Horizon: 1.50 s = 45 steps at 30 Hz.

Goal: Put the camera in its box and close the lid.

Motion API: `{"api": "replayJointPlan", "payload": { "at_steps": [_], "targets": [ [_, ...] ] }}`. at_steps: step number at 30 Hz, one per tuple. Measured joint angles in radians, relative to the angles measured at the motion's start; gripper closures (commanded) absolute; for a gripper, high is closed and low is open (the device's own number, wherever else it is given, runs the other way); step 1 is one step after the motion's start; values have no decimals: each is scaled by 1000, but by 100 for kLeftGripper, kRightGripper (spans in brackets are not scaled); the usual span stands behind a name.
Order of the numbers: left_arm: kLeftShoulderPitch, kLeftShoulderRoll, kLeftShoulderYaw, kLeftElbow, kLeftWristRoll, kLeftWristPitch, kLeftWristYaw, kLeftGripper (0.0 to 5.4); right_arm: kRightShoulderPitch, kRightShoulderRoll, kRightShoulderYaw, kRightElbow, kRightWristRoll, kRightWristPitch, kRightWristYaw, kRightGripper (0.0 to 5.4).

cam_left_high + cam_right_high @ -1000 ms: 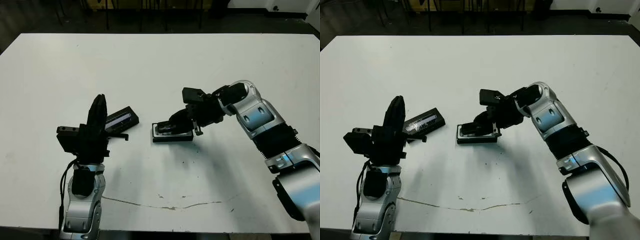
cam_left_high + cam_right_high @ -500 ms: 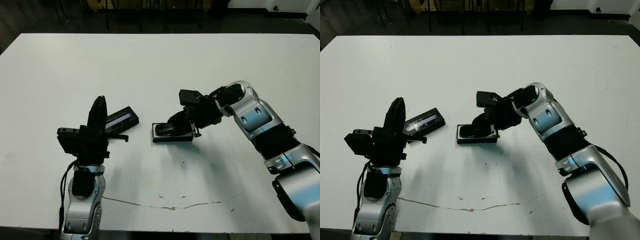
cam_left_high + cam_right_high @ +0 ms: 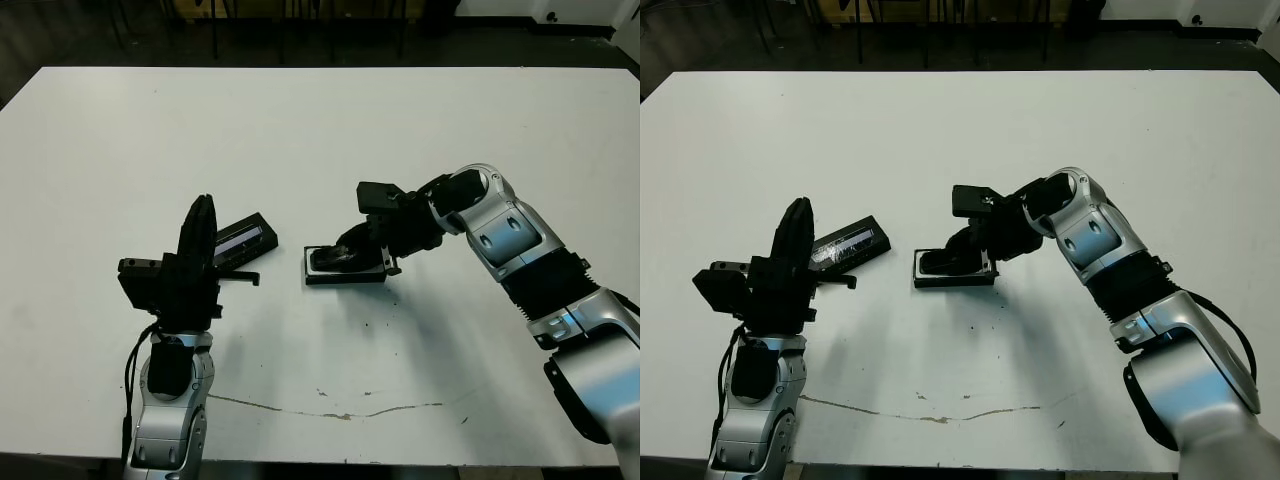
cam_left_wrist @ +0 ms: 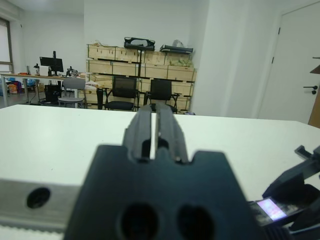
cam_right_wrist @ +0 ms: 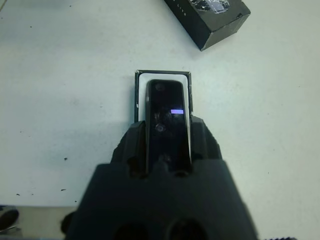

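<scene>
The right claw (image 5: 167, 135) is gripping the camera (image 5: 167, 120) between its two fingers, the camera's long axis running straight out along them, glossy lens side facing up. It is holding the camera directly over the box (image 3: 345, 268), which is lying on the white surface (image 3: 320, 130) lengthwise in line with the camera; whether the camera is touching the lining is hard to tell. The left claw (image 4: 155, 131) is pointing forward with fingers pressed nearly together, empty. The lid (image 3: 243, 237) is lying just beyond it.

Glossy black camera (image 5: 167, 120); matt white table (image 3: 300, 130); shiny-stripped lid (image 3: 243, 239).
</scene>
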Motion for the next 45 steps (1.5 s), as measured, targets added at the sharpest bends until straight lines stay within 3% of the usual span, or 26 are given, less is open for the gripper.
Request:
{"api": "replayJointPlan", "payload": {
  "at_steps": [12,21,28,35,37,41,45],
  "targets": [
    [3,-1,-4,3,7,-2,5,540,2,14,7,-6,-16,-28,-12,451],
    [4,-1,-6,3,9,-3,10,540,3,11,63,-79,-103,-64,-44,451],
    [5,-1,-6,2,3,-3,10,540,3,17,65,-60,-104,-67,-38,451],
    [7,-1,-6,1,3,-3,10,540,3,16,61,-39,-103,-118,-38,451],
    [7,-1,-6,2,4,-3,10,540,2,15,59,-30,-98,-123,-36,414],
    [7,-1,-7,2,6,-3,10,540,1,15,56,17,-93,-211,-35,351],
    [7,-1,-7,2,4,-3,10,540,1,14,27,26,-78,-223,-35,288]
  ]
}}
